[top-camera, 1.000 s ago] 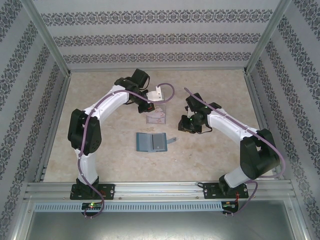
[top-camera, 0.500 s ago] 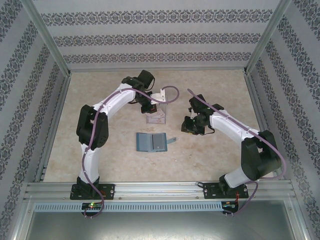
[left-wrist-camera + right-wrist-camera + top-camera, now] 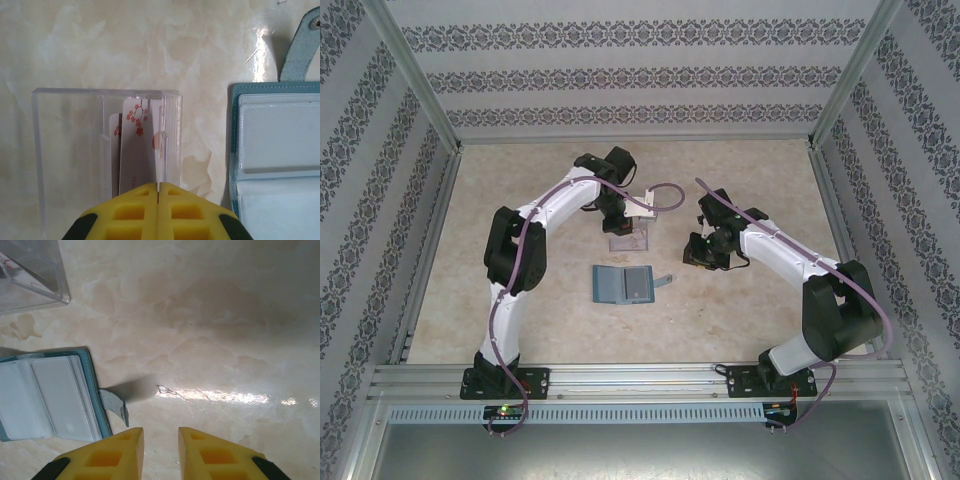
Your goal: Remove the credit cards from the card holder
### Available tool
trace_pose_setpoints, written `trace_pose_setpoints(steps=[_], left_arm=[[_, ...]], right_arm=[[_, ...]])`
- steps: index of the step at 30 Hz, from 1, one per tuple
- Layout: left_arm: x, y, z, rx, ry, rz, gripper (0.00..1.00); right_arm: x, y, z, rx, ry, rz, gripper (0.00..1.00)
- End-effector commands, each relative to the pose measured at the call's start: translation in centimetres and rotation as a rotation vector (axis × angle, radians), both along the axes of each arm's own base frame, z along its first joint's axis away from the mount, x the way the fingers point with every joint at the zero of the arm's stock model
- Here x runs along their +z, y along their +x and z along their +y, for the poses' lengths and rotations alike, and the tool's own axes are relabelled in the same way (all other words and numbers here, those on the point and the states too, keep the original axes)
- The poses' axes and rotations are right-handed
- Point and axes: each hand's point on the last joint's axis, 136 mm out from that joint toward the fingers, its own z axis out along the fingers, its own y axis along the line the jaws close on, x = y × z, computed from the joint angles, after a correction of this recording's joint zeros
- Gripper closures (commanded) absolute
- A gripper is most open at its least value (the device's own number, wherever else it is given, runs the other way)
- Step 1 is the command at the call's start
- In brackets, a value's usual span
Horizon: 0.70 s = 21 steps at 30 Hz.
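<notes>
Left pincer [image 3: 158,187] closed over clear tray [image 3: 100,92].

**Laboratory robot test cell.** A left arm [image 3: 535,215] and a right arm [image 3: 785,255], both white and black, are bolted to an aluminium rail [image 3: 640,380] at the near edge of a marble-patterned table [image 3: 520,310]. Aluminium posts [image 3: 415,85] frame wallpapered panels [image 3: 640,75] that enclose the workspace on three sides.

Patterned walls [image 3: 640,75] (dark floral bands on white) enclosed a beige, marbled counter [image 3: 770,165]. Metal posts [image 3: 413,75] stood at the back corners; a metal rail [image 3: 640,380] ran along the near edge.
</notes>
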Motion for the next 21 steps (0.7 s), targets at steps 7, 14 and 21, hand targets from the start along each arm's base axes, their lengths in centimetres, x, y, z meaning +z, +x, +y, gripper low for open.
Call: trace_pose_setpoints(steps=[7,14,21], left_arm=[[-1.0,-0.3,0.3,-0.025,0.104,0.018,0.78],[0.4,1.1,0.2,0.019,0.096,-0.053,0.74],[1.7,2.1,0.7,0.135,0.096,-0.117,0.75]], right_arm=[[-0.3,-0.1,-0.5,-0.008,-0.004,0.007,0.75],[-0.1,0.0,-0.3,-0.012,0.004,0.002,0.75],[0.0,0.1,0.7,0.01,0.009,0.002,0.75]])
